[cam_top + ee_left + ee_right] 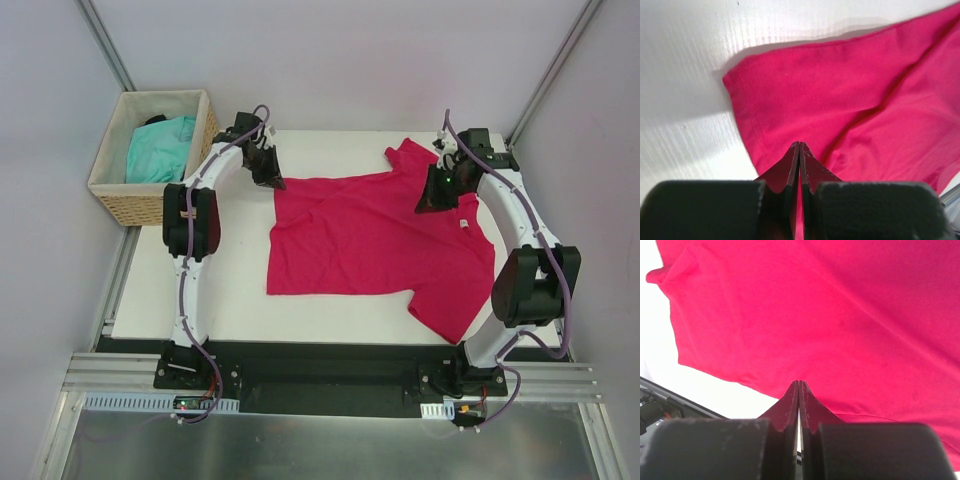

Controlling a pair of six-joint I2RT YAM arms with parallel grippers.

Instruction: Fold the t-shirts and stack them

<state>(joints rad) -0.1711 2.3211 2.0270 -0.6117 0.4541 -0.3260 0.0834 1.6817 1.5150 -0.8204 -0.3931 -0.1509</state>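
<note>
Hovering above the far left hem corner of the pink tee [370, 235] with the left gripper [272, 172], jaws pressed together and empty. Hovering above the far right shoulder, near the collar, with the right gripper [437, 195], jaws likewise together and empty. Holding both grippers clear of the table [230, 290], with shadow showing beneath in the left wrist view. Spreading otherwise across the table's middle, label [465, 222] at the right, one sleeve pointing near-right. Sitting crumpled in the basket [150, 205] at far left: turquoise tee [165, 148], well apart.
</note>
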